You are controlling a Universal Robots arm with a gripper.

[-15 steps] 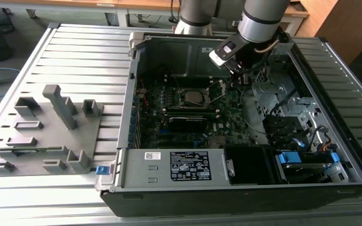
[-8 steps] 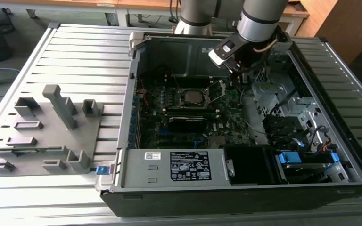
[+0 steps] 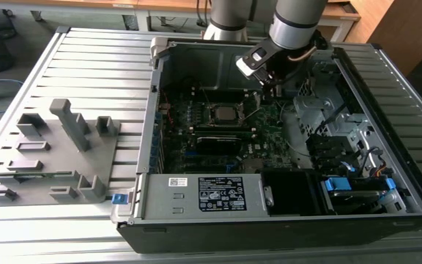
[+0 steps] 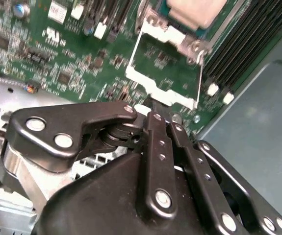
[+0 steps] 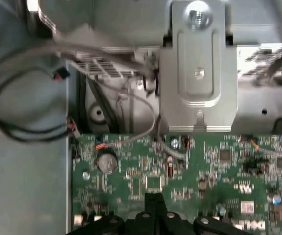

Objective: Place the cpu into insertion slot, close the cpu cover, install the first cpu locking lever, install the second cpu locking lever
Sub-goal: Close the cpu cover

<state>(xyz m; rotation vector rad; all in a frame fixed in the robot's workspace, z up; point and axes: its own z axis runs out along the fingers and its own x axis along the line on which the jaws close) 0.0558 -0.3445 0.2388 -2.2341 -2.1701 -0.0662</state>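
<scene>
Inside an open case (image 3: 146, 143), the gripper (image 3: 268, 89) hangs over the green board (image 3: 270, 129) just to the exterior view's right of the slot (image 3: 211, 114), where the cpu (image 3: 224, 114) already sits. Its black fingers (image 4: 156, 132) are pressed together, nothing seen between them. In the second wrist view the cover (image 4: 163, 93) lies swung open beside the chip, fingertips at its free edge; whether they touch it cannot be told
</scene>
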